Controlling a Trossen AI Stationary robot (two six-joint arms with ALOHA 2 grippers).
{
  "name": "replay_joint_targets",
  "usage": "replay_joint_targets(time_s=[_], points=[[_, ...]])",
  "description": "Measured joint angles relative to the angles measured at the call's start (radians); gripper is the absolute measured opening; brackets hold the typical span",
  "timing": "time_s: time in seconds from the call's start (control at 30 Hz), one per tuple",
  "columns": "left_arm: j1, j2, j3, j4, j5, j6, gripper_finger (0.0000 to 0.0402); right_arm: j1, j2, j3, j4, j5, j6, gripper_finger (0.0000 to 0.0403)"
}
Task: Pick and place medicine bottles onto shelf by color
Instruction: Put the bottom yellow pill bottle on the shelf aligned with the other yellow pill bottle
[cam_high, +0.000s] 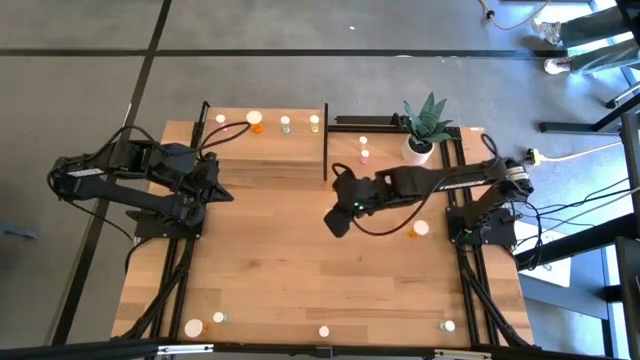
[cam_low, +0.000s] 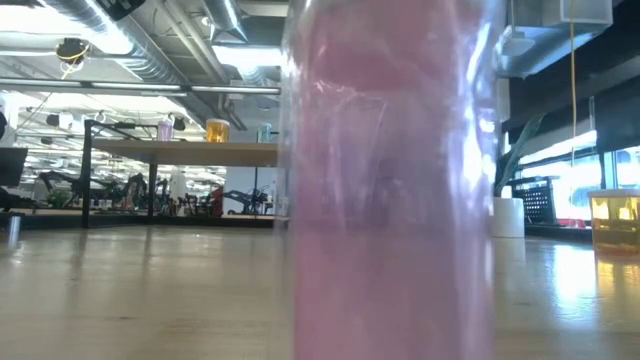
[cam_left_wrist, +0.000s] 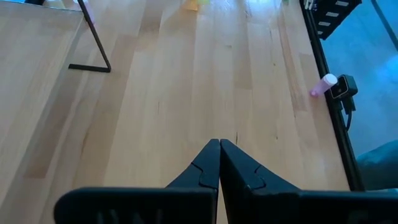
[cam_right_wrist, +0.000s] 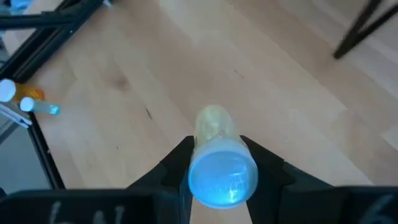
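My right gripper (cam_right_wrist: 217, 165), fingers pinching a yellowish bottle (cam_right_wrist: 214, 134) lengthwise over mid-worktop (cam_high: 280, 260), has the shelf (cam_high: 265, 150) at eleven o'clock, while my left gripper (cam_left_wrist: 220, 163), fingers pressed together, idles nearer its nine o'clock end.

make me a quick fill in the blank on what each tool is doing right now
1. The right tool is shut on a yellowish ____.
2. The left tool is ____, holding nothing.
3. The potted plant stands near the table's ____ corner on the right arm's side.

Missing words: bottle; shut; far
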Motion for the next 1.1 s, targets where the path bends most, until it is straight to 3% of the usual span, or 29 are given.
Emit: replay_joint_targets(time_s=[0.3, 0.53, 0.83, 1.1], points=[[0.000, 0.000, 0.000, 0.000, -0.025, -0.002, 0.0001, -0.016, 0.130, -0.001, 0.036, -0.125, -0.079, 0.0110], [0.000, 0.000, 0.000, 0.000, -0.025, -0.002, 0.0001, -0.027, 0.193, -0.001, -0.032, -0.132, -0.112, 0.0111], [0.000, 0.000, 0.000, -0.002, -0.024, 0.000, 0.0001, -0.056, 0.261, -0.001, -0.176, -0.131, -0.004, 0.0112], [0.000, 0.000, 0.000, -0.004, -0.024, 0.001, 0.0001, -0.068, 0.305, -0.001, -0.189, -0.131, -0.006, 0.0112]])
